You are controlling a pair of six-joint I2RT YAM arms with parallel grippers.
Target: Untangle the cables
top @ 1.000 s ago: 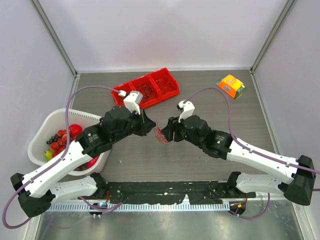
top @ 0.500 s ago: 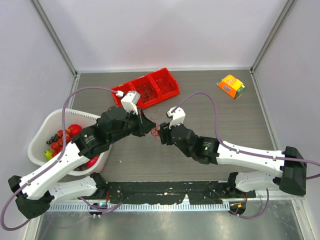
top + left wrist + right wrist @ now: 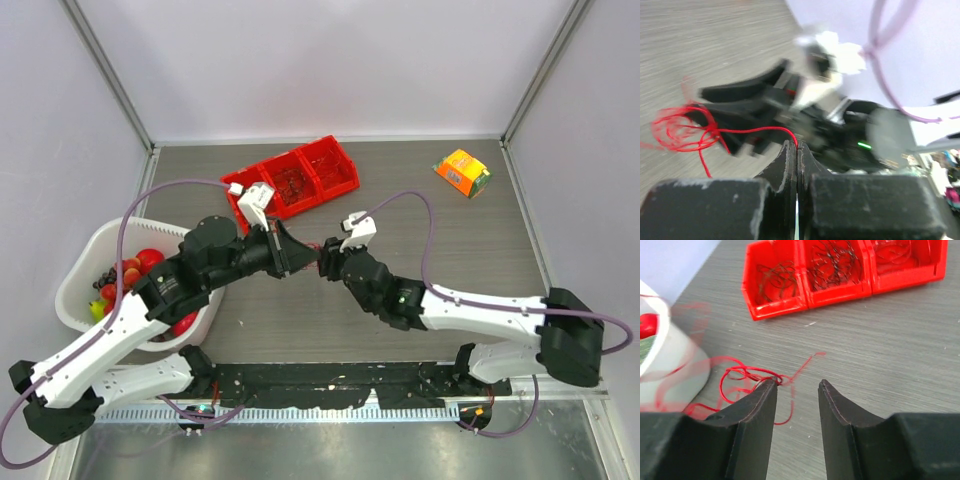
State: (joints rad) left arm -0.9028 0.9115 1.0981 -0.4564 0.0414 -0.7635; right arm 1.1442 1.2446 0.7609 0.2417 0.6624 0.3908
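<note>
Obs.: over the last second the right arm has swung in low toward the left arm. In the overhead view the two grippers, a gap apart a second ago, now sit nearly nose to nose above the middle of the table (image 3: 890, 350).

- Left gripper (image 3: 797, 150): clenched, pinching one strand of the red cable (image 3: 710, 131) at the very tips.
- From that pinch the strand runs out to a knot and a few loose loops, which hang in front of the right arm's dark fingers.
- Right gripper (image 3: 797, 385): jaws apart and narrower than a second ago. The knot lies against the tip of one finger. Nothing is clasped between the jaws yet.

Reading: probably the approach for a second grip, so the two arms can pull the snarl open. The tangle is still there.

Materials:
- Red cable: hair-thin, springy, keeps its curls.
- Finger pads: matt black, edges scuffed.
- Table: grey wood-grain.
- Red bin (image 3: 837, 296): glossy moulded plastic. It stands farther back and holds more scribbly dark wires (image 3: 832, 260).
</note>
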